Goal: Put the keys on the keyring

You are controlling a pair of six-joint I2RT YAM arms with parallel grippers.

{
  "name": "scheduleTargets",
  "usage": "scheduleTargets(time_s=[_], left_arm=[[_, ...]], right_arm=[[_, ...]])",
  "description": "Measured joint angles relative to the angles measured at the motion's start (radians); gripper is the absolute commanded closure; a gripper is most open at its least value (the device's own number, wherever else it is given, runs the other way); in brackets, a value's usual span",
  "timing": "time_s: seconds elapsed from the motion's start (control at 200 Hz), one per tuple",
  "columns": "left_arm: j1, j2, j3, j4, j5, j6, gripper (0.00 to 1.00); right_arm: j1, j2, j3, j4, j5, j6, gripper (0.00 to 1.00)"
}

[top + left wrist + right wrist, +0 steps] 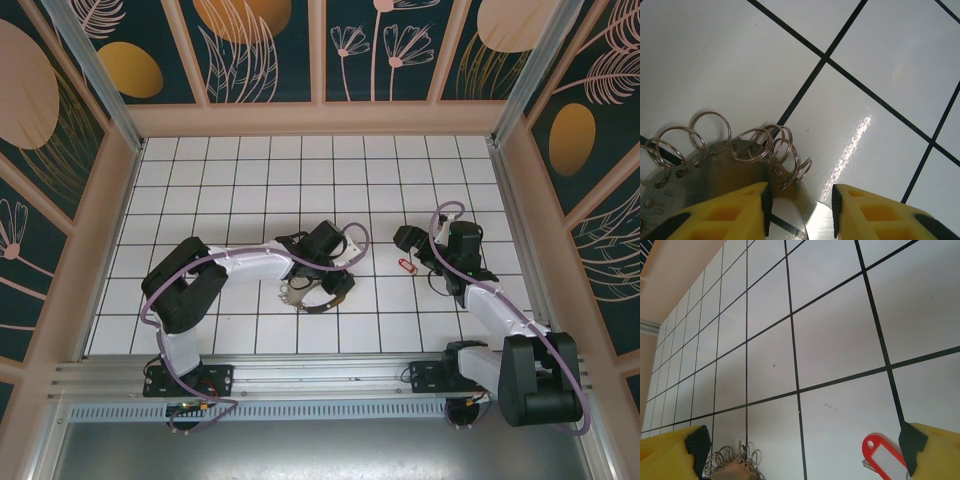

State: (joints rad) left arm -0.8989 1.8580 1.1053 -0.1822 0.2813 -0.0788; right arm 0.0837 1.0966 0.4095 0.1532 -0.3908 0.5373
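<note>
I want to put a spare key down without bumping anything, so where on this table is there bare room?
Bare tile: the table's far rows along the back wall, and the near-edge tiles between the left arm and right arm. Crowded: the middle, where the ring plate, left pincer, red key tag and right pincer cluster.
</note>
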Motion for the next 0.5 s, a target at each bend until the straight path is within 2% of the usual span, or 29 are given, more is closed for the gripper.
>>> scheduleTargets(time_s=[0.5], left_arm=[[-0.005, 0.008, -0.004, 0.024, 0.006, 0.000, 0.62]], right_arm=[[0.000, 0.000, -0.008, 0.004, 0.000, 0.000, 0.01]])
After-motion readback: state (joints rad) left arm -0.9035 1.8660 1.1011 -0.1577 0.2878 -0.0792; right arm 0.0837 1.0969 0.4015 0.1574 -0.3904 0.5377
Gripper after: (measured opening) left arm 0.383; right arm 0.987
